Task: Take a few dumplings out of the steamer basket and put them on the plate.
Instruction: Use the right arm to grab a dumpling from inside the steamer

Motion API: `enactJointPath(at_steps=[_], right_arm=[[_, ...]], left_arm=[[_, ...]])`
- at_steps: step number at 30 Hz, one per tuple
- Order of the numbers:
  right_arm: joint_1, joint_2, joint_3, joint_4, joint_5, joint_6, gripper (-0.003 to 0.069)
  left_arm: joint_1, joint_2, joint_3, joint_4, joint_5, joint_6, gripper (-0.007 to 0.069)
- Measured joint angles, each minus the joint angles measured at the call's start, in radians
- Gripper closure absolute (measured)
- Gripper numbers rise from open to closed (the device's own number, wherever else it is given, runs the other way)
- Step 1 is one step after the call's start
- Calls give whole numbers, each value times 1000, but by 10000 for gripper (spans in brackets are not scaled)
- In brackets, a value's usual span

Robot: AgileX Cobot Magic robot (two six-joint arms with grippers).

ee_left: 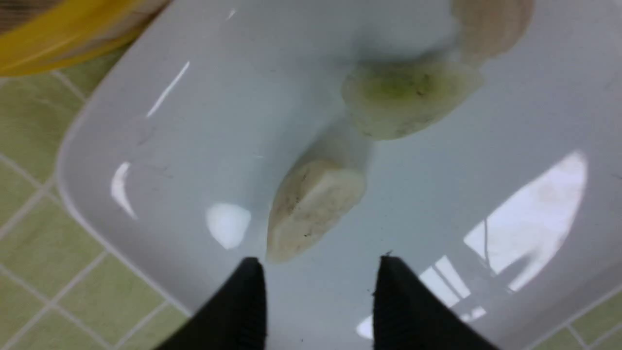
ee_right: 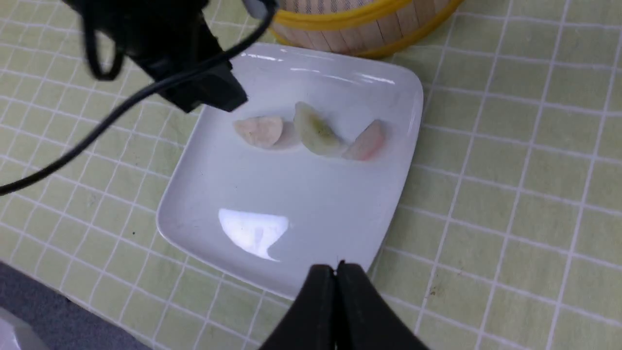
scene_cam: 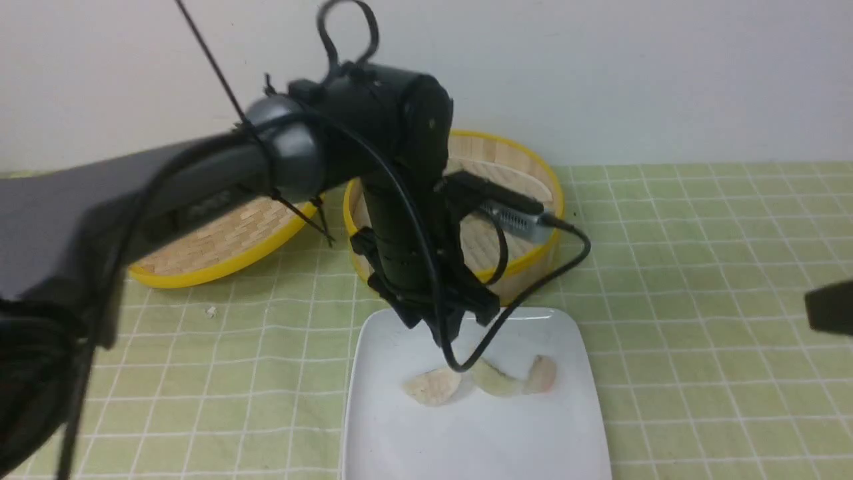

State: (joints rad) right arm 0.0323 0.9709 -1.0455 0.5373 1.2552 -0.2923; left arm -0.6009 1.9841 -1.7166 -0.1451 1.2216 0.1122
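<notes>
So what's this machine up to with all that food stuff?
It looks to be moving dumplings from the white plate into the bamboo steamer basket. Three lie on the plate: a cream dumpling, a light green dumpling and a pinkish dumpling. The left hand is over the plate, its fingers apart with nothing between them. The right hand is shut and holds nothing. Beside the steamer sits a woven, yellow-rimmed lid.
</notes>
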Motion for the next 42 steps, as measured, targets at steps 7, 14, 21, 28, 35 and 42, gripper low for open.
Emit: enactJointPath(at_steps=[7, 14, 21, 28, 35, 42], right_arm=[[2, 290, -197, 21, 0, -139, 673], [113, 541, -414, -60, -12, -169, 669], [283, 823, -663, -268, -108, -131, 616], [349, 1082, -898, -326, -175, -128, 456], [352, 1314, -1079, -452, -195, -128, 286], [352, 1416, -1100, -552, -272, -128, 250]], left_arm=[[0, -310, 0, 2, 7, -27, 622], [0, -601, 0, 1, 31, -49, 631], [0, -869, 64, 2, 38, -84, 631], [0, -1056, 216, 3, 57, -159, 631], [0, -1187, 339, 20, 57, -229, 631], [0, -1225, 363, 78, 60, -285, 631]])
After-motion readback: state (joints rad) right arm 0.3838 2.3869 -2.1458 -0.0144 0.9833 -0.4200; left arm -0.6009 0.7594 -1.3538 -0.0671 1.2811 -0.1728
